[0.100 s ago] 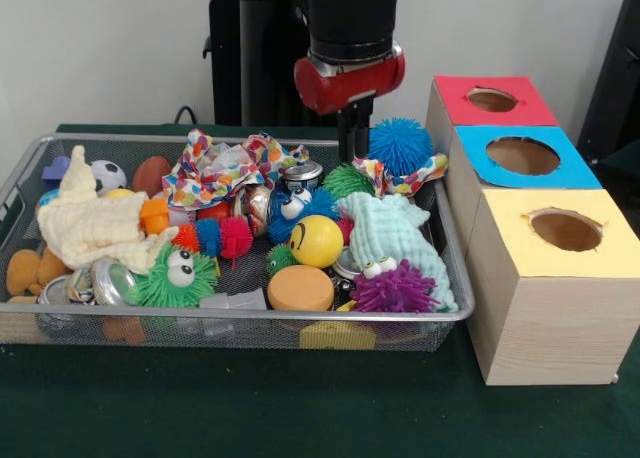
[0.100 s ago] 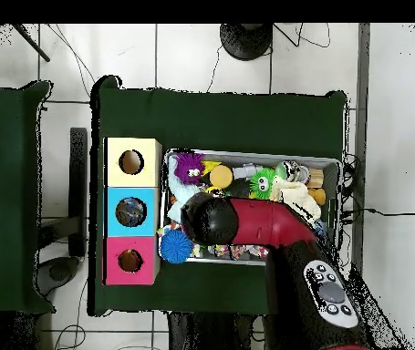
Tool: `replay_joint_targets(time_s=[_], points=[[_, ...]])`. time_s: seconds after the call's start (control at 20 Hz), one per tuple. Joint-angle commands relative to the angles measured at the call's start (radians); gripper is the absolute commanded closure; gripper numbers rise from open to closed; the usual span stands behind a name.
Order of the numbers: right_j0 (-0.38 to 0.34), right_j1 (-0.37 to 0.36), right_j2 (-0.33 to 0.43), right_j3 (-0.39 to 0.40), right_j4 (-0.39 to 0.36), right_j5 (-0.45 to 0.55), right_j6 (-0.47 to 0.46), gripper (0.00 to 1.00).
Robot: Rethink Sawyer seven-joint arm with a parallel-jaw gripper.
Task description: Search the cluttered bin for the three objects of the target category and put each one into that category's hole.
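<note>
While the arm hangs over the far side of the bin, this is how things stand:

Arm: red and black arm [image 1: 350, 48] comes down from above; in the overhead view it covers the middle of the bin.
Gripper: gripper [image 1: 353, 138] is a dark stem behind the toys, just beside the blue spiky ball [image 1: 400, 145]; I cannot tell if it is wide or narrow, its tips are hidden.
Bin: wire mesh bin [image 1: 250, 323] on the green table [image 1: 300, 408], full of mixed toys.
Toys in bin: yellow smiley ball [image 1: 317, 241] near the middle, orange disc [image 1: 300, 288] in front of it, purple spiky toy [image 1: 395, 290] at the side near the boxes, green spiky toy with eyes [image 1: 178, 276], cream cloth [image 1: 95, 223], confetti-pattern cloth [image 1: 225, 168], small soccer ball [image 1: 107, 175].
Boxes: three wooden boxes beside the bin, each with a round hole on top: red box [image 1: 490, 100] farthest, blue box [image 1: 522, 156] in the middle, yellow box [image 1: 565, 230] nearest.
Target category: I cannot tell which toys belong to it.
</note>
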Motion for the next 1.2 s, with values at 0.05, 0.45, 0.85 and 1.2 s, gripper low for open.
replay_joint_targets(time_s=[0.05, 0.45, 0.85, 1.2], points=[[-0.017, 0.073, 0.074, -0.123, 0.003, 0.067, 0.048, 0.0], [-0.07, 0.069, 0.119, -0.1, -0.053, 0.043, -0.02, 0.0], [-0.045, 0.101, 0.125, -0.107, -0.041, -0.037, 0.048, 0.0], [-0.07, 0.156, 0.156, -0.078, -0.019, -0.131, 0.085, 0.0]])
